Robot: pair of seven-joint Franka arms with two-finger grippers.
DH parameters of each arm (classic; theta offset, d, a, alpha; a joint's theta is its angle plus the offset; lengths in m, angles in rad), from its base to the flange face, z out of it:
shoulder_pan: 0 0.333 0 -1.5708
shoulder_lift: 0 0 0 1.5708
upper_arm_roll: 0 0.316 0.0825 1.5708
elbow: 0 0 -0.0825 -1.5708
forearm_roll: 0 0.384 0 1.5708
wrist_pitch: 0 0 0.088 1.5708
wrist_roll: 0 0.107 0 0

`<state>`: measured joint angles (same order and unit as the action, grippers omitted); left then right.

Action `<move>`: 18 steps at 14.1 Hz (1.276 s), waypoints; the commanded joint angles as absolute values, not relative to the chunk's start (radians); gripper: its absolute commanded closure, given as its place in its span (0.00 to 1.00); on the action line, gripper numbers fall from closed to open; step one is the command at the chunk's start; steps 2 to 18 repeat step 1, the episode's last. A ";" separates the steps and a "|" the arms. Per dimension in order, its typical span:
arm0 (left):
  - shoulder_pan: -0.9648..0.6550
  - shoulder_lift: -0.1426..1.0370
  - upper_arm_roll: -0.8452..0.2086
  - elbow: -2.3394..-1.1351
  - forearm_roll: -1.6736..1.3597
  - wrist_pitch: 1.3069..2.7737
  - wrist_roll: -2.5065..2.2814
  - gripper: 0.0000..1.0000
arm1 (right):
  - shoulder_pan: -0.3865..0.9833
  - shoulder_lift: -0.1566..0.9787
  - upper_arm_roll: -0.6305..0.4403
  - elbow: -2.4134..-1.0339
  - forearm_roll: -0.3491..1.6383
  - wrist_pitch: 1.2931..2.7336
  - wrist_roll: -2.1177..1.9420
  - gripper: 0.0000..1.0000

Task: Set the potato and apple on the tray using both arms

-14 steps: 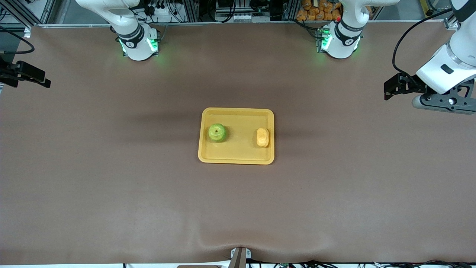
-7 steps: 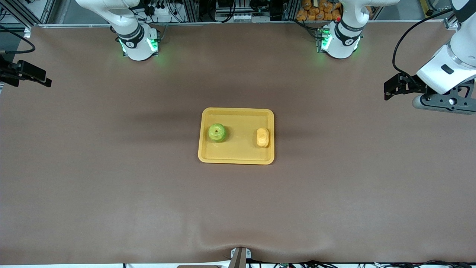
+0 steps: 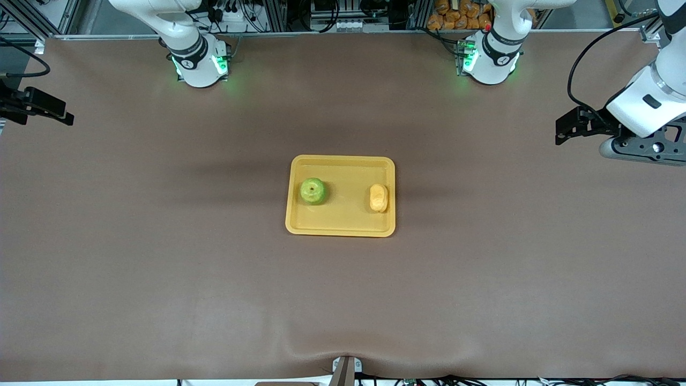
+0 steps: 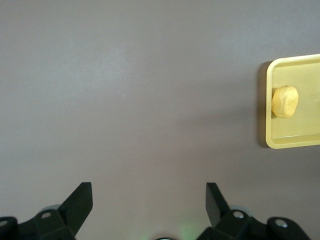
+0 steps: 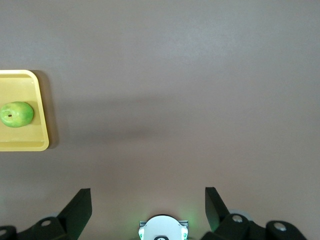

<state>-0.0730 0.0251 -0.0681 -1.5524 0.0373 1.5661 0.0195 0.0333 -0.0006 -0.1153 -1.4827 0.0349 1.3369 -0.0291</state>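
While unlabelled, apple (image 3: 312, 191) and potato (image 3: 378, 197) on tray (image 3: 343, 229)

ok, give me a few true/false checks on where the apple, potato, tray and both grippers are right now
1. The apple lies in the tray. True.
2. The potato lies on the table beside the tray. False: it lies in the tray, toward the left arm's end.
3. The left gripper holds the potato. False: it is open and empty, over bare table at the left arm's end.
4. The right gripper is open and empty. True.
5. Apple and potato touch. False: bare tray floor lies between them.
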 commanded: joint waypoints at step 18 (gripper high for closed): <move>-0.061 0.025 -0.069 -1.549 0.014 1.562 0.035 0.00 | 0.006 -0.031 -0.106 -1.516 0.057 1.341 -0.041 0.00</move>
